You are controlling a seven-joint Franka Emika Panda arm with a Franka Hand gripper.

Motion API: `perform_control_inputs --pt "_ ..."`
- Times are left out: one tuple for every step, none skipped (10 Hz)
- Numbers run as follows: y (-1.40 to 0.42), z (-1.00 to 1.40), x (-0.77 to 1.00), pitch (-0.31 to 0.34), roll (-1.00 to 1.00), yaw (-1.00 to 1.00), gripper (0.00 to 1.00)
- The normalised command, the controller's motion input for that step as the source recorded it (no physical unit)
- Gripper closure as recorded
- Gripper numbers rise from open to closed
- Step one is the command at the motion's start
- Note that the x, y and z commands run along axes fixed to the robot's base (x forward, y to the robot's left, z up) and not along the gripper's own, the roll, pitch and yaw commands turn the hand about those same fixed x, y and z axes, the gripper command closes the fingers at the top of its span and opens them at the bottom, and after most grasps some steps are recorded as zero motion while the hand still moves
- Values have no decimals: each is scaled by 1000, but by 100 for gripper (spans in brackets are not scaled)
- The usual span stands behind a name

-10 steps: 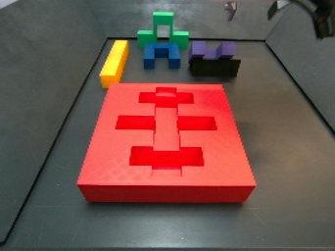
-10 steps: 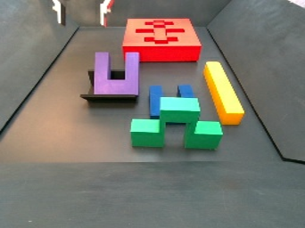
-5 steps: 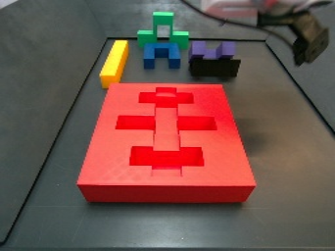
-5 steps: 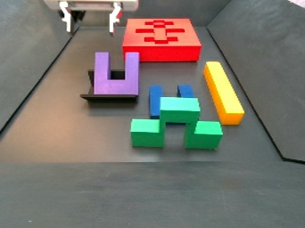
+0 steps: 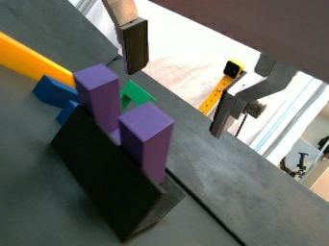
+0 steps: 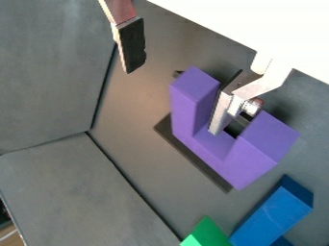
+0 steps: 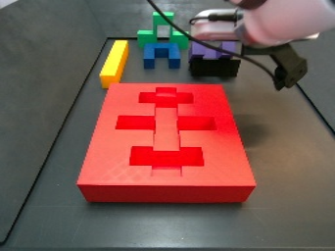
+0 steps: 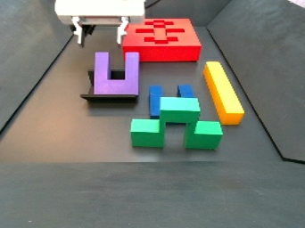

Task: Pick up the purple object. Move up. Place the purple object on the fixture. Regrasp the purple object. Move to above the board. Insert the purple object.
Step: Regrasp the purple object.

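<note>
The purple object point(image 8: 114, 75) was seated on the fixture point(image 8: 103, 95), prongs pointing up, on the dark worktop point(image 8: 71, 169) well apart from the board point(image 8: 162, 39). The hand point(image 8: 100, 32) was positioned above and just behind the purple object, fingers point(image 6: 130, 44) spread and nothing held between them. In a wrist view one finger was seen beside a prong and the other well clear of the block.

The regrasp was judged to be the step in hand. A descent off-centre could have landed a fingertip on a prong top, tipping the purple object off the fixture. An uneven closure could have skewed it, leaving it misaligned for the board's recesses. The blue block point(image 8: 156, 96) stood near but apart.
</note>
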Motion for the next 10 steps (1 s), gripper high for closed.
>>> perform_control_inputs --pt "0 -194 -37 0 311 146 0" --pt "0 -163 0 0 157 166 0" --pt "0 -126 0 0 0 149 0" --pt "0 0 43 -69 -171 103 0" --pt "0 0 203 -103 -331 49 0" --pt "0 0 251 -149 -406 0 0" --pt "0 -71 280 -97 -274 0 0" --pt "6 -149 226 0 -46 0 0" --pt "0 -234 0 0 -37 -3 0" --pt "0 -386 -131 0 -183 -14 0"
